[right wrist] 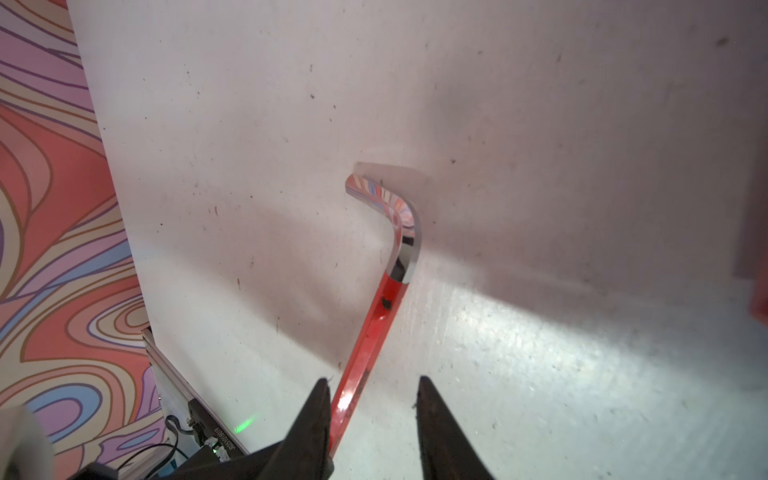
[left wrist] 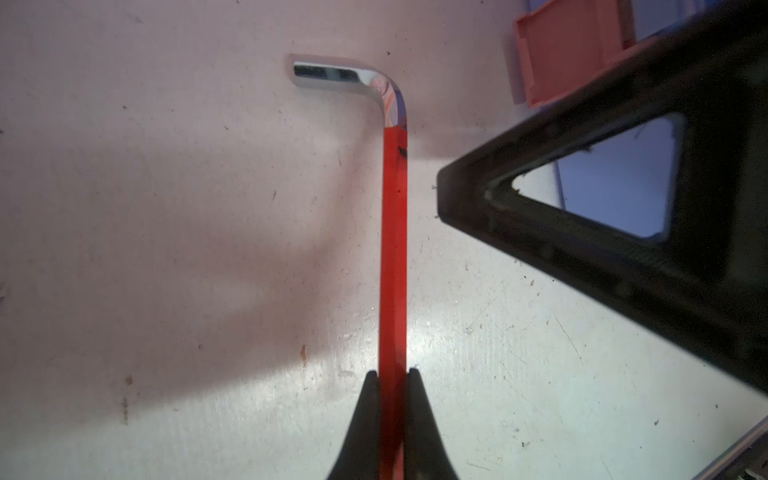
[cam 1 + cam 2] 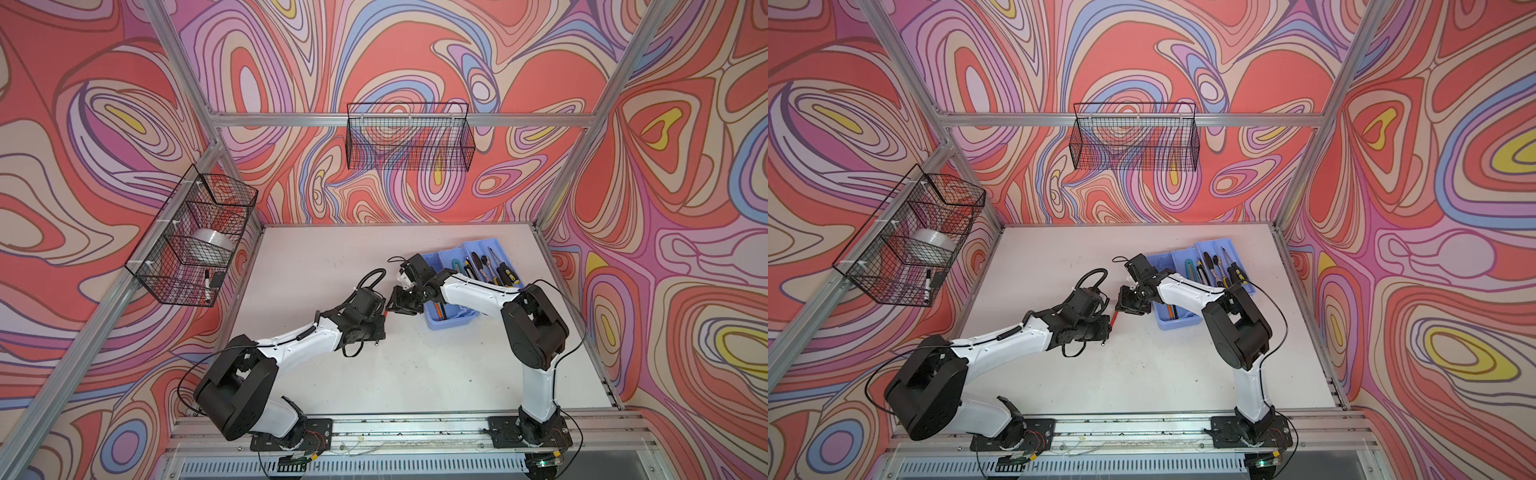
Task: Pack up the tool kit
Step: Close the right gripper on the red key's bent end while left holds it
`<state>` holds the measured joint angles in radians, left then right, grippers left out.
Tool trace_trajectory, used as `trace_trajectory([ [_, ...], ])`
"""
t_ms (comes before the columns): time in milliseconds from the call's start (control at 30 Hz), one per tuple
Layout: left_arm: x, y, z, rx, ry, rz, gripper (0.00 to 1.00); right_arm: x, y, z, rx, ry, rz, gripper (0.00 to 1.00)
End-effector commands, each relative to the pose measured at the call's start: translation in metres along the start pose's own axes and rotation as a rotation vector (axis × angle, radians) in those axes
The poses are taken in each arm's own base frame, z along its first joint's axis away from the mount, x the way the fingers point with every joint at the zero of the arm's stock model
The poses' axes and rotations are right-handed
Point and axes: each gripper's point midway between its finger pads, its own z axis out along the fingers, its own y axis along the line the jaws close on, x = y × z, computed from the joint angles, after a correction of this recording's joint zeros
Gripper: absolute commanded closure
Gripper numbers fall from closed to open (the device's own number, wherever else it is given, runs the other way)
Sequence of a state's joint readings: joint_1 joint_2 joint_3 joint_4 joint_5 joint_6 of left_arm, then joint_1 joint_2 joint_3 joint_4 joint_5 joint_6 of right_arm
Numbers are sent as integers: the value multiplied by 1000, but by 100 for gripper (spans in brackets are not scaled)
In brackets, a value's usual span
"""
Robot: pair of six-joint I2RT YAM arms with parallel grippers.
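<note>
Near the middle of the bench (image 3: pixel 316 257), the left end effector (image 2: pixel 392 374) is clamped on the red-sleeved shaft of a hex key (image 2: pixel 394 249), whose bare chrome bend points away from it. The bent end lies close to the bench surface; whether it touches I cannot tell. The right end effector (image 1: pixel 372 379) faces it from the other side with its fingers (image 1: pixel 436 432) apart. The red shaft runs close along the inner face of one finger, and contact there is unclear. In both top views the two end effectors sit tip to tip, just left of the tray (image 3: pixel 451 323). The blue tray rests on the right rear part of the bench, partly under the right arm. Its long compartments hold screwdrivers (image 3: pixel 505 272), a ratchet (image 3: pixel 484 262) and other small tools lying side by side. A wire basket (image 3: pixel 174 291) on the left wall holds a tape roll (image 3: pixel 212 247) and a marker (image 3: pixel 207 284); a second basket (image 3: pixel 409 141) hangs on the back wall
</note>
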<state>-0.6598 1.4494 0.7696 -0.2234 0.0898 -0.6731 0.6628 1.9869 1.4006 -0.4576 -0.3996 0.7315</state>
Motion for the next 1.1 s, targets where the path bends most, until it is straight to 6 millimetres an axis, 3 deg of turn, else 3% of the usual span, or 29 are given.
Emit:
trace_trajectory([
  [0, -7, -6, -3, 36, -34, -16, 100, 6, -4, 15, -5, 25, 28, 65],
  [500, -11, -10, -8, 79, -80, -38, 100, 8, 5, 39, -74, 51, 80, 66],
  [1067, -13, -16, -9, 150, -131, -85, 100, 4, 17, 39, -137, 31, 109, 87],
])
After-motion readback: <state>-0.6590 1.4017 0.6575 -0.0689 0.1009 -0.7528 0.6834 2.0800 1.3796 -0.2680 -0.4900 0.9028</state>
